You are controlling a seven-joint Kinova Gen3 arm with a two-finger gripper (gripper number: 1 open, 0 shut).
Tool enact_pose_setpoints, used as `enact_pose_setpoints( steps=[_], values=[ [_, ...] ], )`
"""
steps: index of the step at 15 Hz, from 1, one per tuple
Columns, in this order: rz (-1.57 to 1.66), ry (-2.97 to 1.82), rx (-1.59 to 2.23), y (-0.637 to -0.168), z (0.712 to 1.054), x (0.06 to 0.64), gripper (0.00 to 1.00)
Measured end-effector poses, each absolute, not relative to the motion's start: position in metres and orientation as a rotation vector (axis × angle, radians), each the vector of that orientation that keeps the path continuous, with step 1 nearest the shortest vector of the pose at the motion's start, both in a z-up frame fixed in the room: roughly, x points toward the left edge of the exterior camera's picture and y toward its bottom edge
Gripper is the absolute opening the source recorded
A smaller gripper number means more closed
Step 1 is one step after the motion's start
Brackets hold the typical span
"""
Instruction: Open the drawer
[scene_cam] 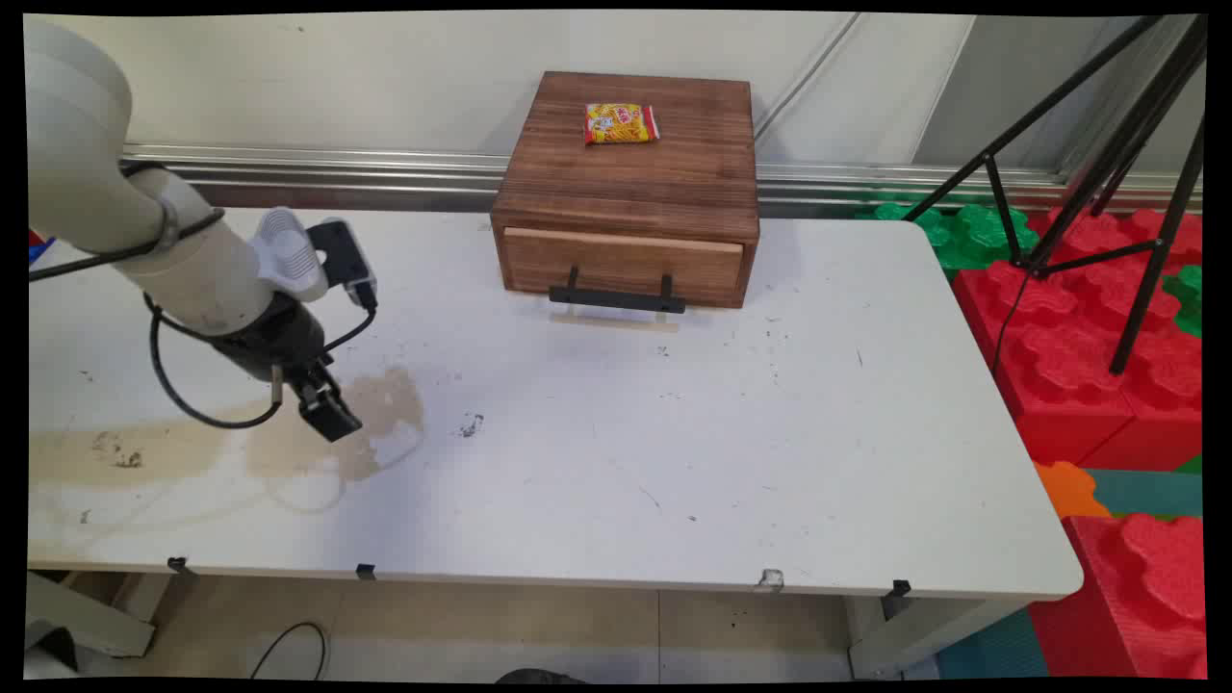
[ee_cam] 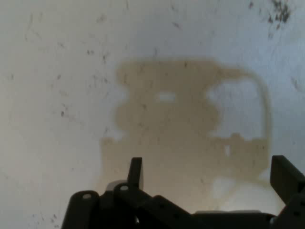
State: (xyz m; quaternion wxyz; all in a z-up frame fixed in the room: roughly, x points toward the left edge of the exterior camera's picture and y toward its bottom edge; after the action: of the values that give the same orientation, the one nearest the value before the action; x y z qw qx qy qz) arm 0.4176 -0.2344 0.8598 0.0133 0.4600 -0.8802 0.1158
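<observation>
We note the claw (scene_cam: 330, 416) low over the left part of the white bench (scene_cam: 597, 462), at about 9 o'clock from the bench's middle, tilted down and toward the right. It holds nothing. In the hand view the two fingers (ee_cam: 136, 172) stand well apart, one near the lower middle and the other at the right edge, so we log the claw as released, with only bench surface between them.

Directly under and ahead of the claw lies the tan shadow of the claw and its cable, the nearest thing to it; the hand view shows the shadow (ee_cam: 181, 138) filling the middle of the picture, blotchy, with pale gaps in it. We cannot tell whether the fingertips touch the surface or hang just above it. The arm's shadow runs off toward 9 o'clock along the bench.

A wooden drawer box (scene_cam: 626, 188) stands at 12 o'clock, against the back edge, well apart from the claw. Its drawer appears closed, with a black handle (scene_cam: 616, 296) on the front. A yellow and red snack packet (scene_cam: 621, 123) lies flat on top of the box, toward the back.

Off the bench at 3 o'clock we see red and green foam blocks (scene_cam: 1078, 337) and black tripod legs (scene_cam: 1107, 144).
</observation>
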Motion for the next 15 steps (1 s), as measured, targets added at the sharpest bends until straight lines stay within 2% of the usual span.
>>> enact_pose_setpoints(
  steps=[9,15],
  values=[
    [0.412,-2.695,1.308,-0.275,0.885,0.394,1.00],
    [0.451,-2.665,1.199,-0.317,0.897,0.358,1.00]
  ],
)
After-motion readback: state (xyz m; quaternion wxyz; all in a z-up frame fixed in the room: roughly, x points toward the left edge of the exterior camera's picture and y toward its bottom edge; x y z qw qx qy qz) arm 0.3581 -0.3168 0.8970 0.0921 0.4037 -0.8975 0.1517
